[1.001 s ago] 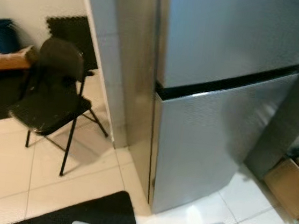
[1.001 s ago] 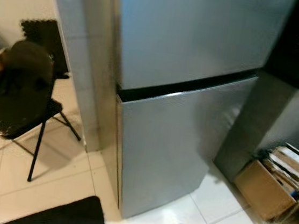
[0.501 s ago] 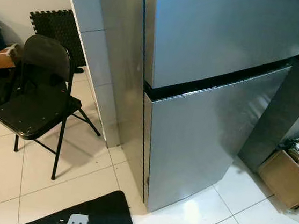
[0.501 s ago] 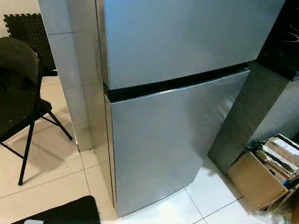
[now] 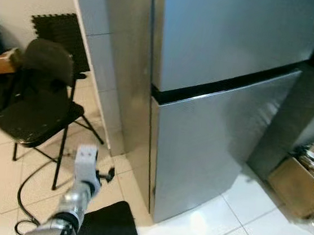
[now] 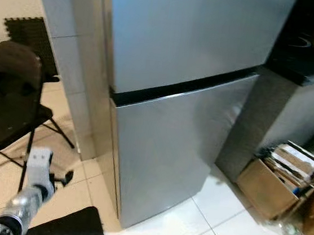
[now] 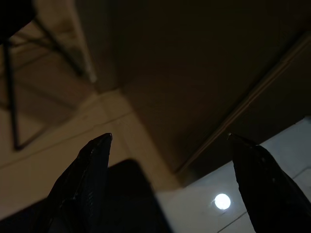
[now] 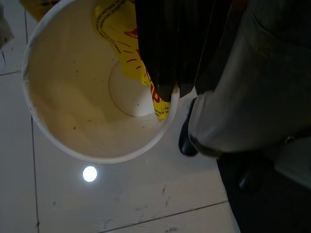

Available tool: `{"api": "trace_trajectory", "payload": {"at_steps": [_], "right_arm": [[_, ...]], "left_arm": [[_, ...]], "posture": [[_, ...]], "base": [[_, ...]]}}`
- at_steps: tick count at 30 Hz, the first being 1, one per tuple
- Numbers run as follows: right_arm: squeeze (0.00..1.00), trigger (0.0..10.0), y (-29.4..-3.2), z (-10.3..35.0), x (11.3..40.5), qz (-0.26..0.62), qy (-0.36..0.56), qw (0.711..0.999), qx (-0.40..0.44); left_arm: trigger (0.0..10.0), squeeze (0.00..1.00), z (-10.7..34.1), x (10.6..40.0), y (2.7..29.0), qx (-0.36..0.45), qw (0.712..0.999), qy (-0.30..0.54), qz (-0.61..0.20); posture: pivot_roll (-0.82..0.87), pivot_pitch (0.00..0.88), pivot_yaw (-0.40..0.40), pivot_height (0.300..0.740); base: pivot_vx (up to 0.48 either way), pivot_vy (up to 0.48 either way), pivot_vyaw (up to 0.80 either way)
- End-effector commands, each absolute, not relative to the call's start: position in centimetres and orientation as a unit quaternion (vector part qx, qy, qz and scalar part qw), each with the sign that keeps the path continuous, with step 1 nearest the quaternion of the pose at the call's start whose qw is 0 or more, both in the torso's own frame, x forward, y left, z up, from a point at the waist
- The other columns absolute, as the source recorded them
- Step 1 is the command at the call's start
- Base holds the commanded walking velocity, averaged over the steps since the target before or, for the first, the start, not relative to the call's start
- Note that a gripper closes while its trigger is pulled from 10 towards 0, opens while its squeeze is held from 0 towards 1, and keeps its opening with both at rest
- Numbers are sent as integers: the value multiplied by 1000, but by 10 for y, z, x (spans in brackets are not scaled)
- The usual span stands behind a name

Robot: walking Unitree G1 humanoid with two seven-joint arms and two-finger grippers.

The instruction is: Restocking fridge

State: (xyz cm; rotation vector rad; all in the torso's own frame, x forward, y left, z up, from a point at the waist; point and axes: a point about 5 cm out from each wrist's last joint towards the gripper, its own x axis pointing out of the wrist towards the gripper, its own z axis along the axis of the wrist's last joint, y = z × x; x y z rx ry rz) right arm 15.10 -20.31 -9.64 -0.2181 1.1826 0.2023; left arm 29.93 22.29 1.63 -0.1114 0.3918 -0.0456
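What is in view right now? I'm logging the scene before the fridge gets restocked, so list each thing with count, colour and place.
fridge: one, silver, two doors shut, straight ahead
folding chair: one, black, left of fridge
foam mat: one, black, against wall behind chair
floor mat: one, black, on tiles near robot
cardboard box: one, brown, holding papers, right of fridge
paper cup: one, white and yellow, in right pincer
left pincer: open, raised toward fridge
right pincer: shut on cup rim
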Motion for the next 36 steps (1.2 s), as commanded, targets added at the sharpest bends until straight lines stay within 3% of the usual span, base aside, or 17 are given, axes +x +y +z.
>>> {"api": "trace_trajectory", "payload": {"at_steps": [1, 10, 18, 21, 25, 31, 36], "right_arm": [[0, 10000, -203, -96, 153, 95, 552, 822, -105], [0, 10000, -202, -97, 151, 96, 556, 819, -110], [0, 10000, -201, -98, 148, 82, 559, 818, -107], [0, 10000, -201, -98, 147, 79, 559, 818, -106], [0, 10000, -214, -104, 122, 79, 571, 810, -109], [0, 10000, -220, -104, 116, 77, 575, 807, -110], [0, 10000, -222, -105, 113, 76, 575, 806, -113]], "left_arm": [[10000, 0, 30, 308, 232, -51, 984, 166, -28], [10000, 0, 97, 349, 211, -57, 978, 33, -198], [10000, 0, 118, 354, 207, -47, 944, 24, -326], [10000, 0, 119, 352, 212, -43, 938, 34, -343], [10000, 0, 123, 350, 219, -22, 929, 49, -366], [10000, 0, 149, 358, 240, 8, 943, 20, -333], [10000, 0, 154, 359, 231, 3, 929, 8, -371]], "posture": [[-5, 0, 7, 740], [-25, 0, 9, 740], [-50, 0, 23, 740], [-52, 0, 24, 740], [-49, 0, 22, 740], [-44, 0, 16, 740], [-62, 0, 26, 740]], "base": [[0, 0, 0], [0, 0, 0], [0, 0, 0], [0, 0, 0], [0, 0, 0], [0, 0, 0], [0, 0, 0]]}}
